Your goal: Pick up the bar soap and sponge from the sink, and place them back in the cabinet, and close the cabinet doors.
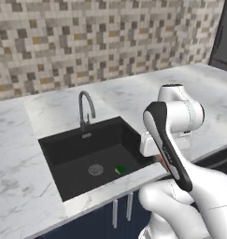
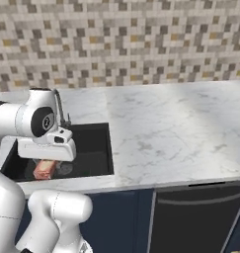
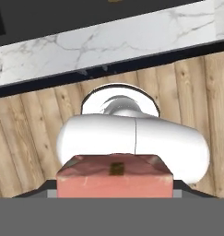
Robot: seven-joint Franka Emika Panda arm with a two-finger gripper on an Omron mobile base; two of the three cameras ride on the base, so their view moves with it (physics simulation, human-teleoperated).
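Observation:
The bar soap [image 2: 43, 170], an orange-red block, hangs just past the counter's front edge by the black sink [image 2: 94, 148], and my gripper [image 2: 45, 165] is shut on it. In the hand view the bar soap [image 3: 114, 180] fills the gap between the two fingertips of the gripper [image 3: 114, 191], which points down and back toward the base. The sponge [image 1: 120, 170], green with a yellow edge, lies on the floor of the sink [image 1: 68, 149] just right of the drain [image 1: 95, 169]. The hand sits behind my forearm in the left base view. The cabinet and the cabinet doors are in view.
A grey gooseneck faucet [image 1: 85, 109] stands at the sink's back rim. The marble counter [image 2: 166, 133] runs along a mosaic tile wall. Navy base cabinets [image 1: 122, 210] and a dark appliance front [image 2: 195, 217] sit below. A wood floor [image 3: 21, 138] lies under the hand.

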